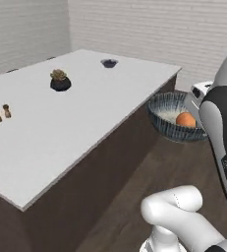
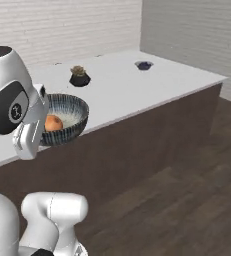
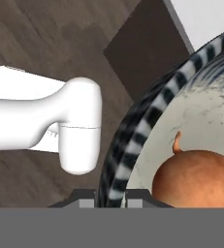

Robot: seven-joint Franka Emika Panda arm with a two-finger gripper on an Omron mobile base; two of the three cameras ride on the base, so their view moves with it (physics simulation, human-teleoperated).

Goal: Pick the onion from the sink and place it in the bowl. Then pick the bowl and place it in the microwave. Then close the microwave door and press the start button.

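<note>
Claw: your gripper was pinched on the bowl's rim, one dark tip either side of the striped wall at 6 o'clock in the hand view, with only the wall's thickness between them
Bowl: the bowl hung in the air off the counter's near corner, above the wood floor, carried at the end of your arm; in the right base view the bowl sat at 3 o'clock from the white hand
Onion: the onion lay inside the bowl on the pale inner face; in the hand view the onion rested toward 5 o'clock, close to your fingertips
Stage: you had the onion loaded and the bowl lifted, so I judge the carry to the microwave was in hand
Counter: the counter carried a small potted plant, a small dark dish and two tiny shakers, all well apart from the bowl
Risk, grip: you held a wide bowl by one edge only, so a quick swing could have made it pivot or slip between the tips
Risk, load: if the bowl had tipped, the onion could have rolled out onto the floor
Risk, clearance: the bowl hung near the counter's corner, and a turn toward it could have knocked the rim
</note>
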